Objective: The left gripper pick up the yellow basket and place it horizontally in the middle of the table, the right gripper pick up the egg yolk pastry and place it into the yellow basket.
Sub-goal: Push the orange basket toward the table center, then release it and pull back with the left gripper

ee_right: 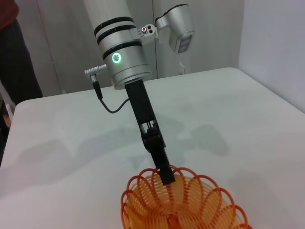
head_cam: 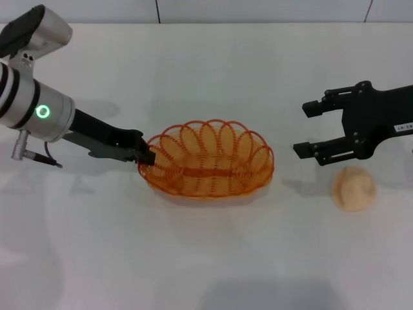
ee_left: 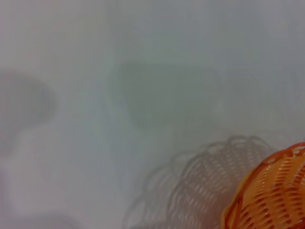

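Observation:
The yellow basket (head_cam: pixel 210 158), an oval orange-yellow wire basket, lies lengthwise near the middle of the white table (head_cam: pixel 206 258). My left gripper (head_cam: pixel 147 155) is shut on the rim at the basket's left end. The right wrist view shows the left gripper (ee_right: pixel 166 176) pinching the basket's rim (ee_right: pixel 186 205). The left wrist view shows one end of the basket (ee_left: pixel 271 195) and its shadow on the table. The egg yolk pastry (head_cam: pixel 353 188), a pale round bun, lies on the table right of the basket. My right gripper (head_cam: pixel 305 129) is open and empty, hovering just behind and left of the pastry.
The table's far edge meets a wall at the back. A dark-clothed person (ee_right: pixel 9 52) stands beyond the table's far side in the right wrist view. Bare table surface lies in front of the basket and the pastry.

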`<state>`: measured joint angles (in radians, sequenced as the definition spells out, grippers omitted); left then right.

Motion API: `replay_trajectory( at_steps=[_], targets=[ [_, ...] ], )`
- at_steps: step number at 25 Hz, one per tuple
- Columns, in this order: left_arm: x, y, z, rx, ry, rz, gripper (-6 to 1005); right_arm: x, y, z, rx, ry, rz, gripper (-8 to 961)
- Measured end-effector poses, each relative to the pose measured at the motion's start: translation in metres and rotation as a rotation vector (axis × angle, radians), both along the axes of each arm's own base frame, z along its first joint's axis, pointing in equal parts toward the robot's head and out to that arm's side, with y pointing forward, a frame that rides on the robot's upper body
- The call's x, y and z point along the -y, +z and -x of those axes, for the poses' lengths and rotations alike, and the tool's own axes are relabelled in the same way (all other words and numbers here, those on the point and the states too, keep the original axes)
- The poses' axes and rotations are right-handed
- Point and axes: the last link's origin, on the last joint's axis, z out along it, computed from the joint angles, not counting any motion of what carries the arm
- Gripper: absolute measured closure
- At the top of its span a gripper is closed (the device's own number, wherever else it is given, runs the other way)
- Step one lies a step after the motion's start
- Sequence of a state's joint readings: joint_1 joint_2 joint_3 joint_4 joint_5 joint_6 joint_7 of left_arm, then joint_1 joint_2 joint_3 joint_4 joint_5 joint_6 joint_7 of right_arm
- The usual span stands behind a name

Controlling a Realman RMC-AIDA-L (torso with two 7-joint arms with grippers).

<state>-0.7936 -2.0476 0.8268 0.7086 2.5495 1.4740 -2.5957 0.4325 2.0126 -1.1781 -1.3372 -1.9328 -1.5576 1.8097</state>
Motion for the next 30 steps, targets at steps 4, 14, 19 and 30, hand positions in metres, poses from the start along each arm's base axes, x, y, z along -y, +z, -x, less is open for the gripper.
replay_trajectory(
  at_steps=[4,14,19,30],
  targets=[
    [-0.0002,0.0,-0.001,0.001,-0.001,0.002,925,0.0006,-0.0002,0.0,0.0,0.001,0.004,188],
    [0.0003,-0.0019,-0.0009,-0.011,0.008,0.007,924,0.0007,-0.0001,0.0,0.001,0.003,0.005,188],
    [-0.0008,-0.0014,0.0019,-0.041,0.011,0.004,924,0.0007,-0.0001,0.0001,0.001,0.003,0.005,188],
    [-0.0034,-0.0021,0.0006,-0.054,0.003,-0.002,924,0.0006,-0.0001,0.0001,0.001,0.004,0.003,188]
  ],
)
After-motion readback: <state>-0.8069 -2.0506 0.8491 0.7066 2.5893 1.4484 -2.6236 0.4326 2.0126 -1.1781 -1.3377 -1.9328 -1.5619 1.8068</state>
